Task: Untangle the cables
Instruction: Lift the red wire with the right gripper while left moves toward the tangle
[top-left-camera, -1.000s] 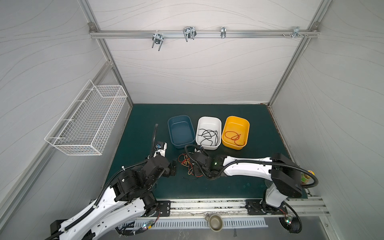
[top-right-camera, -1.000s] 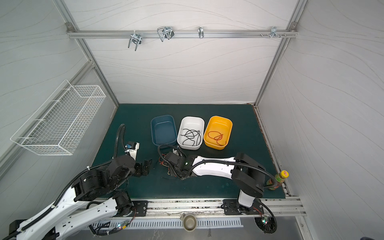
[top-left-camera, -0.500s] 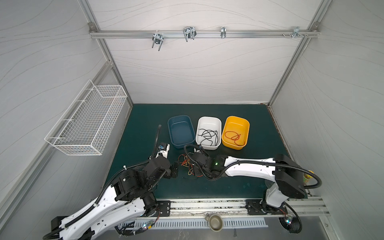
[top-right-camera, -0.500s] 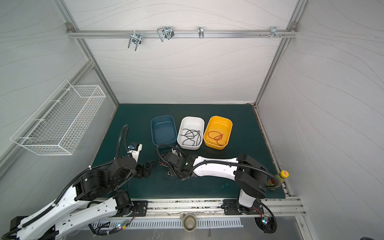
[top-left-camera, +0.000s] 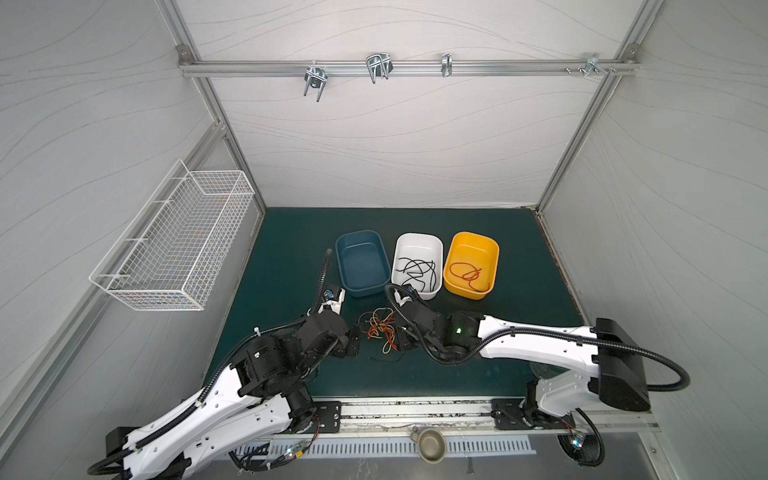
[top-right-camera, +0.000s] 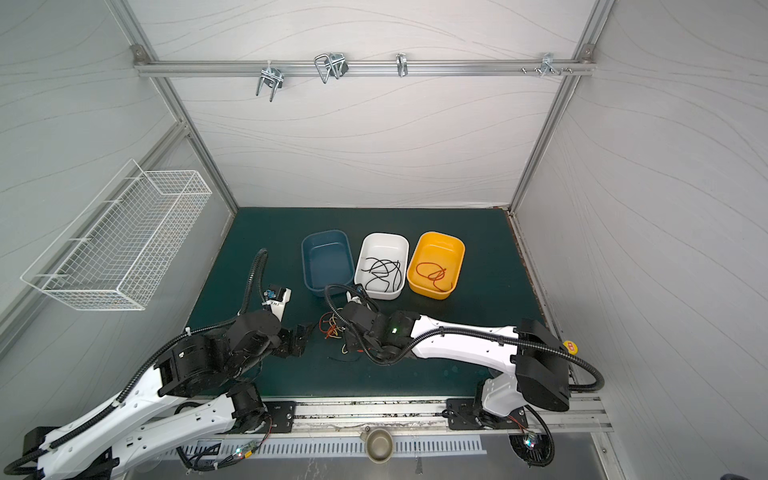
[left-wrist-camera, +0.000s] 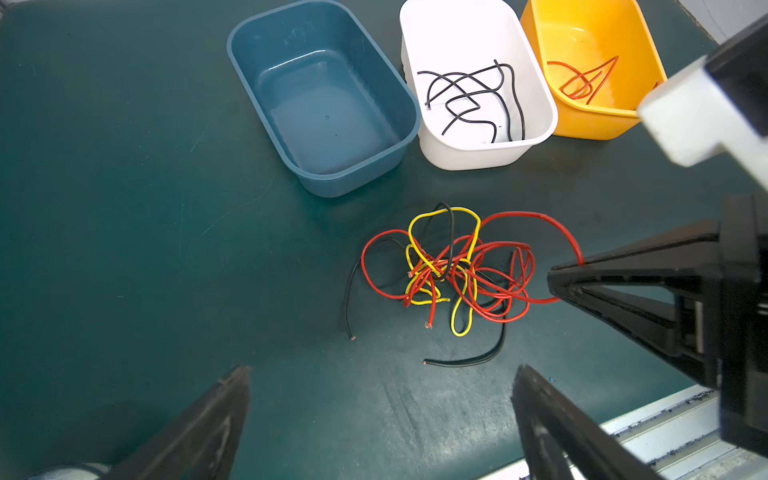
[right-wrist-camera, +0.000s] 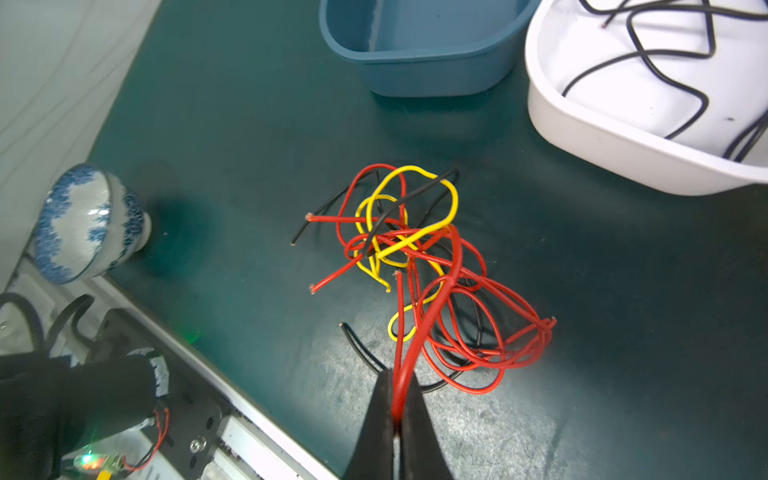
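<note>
Both arms have smooth white shells and chunky black joints. The left arm has a ribbed black hose tied on with a white zip tie. It also has a small white camera block by its wrist. The right arm has a big black box, its own ribbed hose and a tiny green light. The left hand and right hand have black, pointed fingers. Each arm sits on a black plate with silver screws.
</note>
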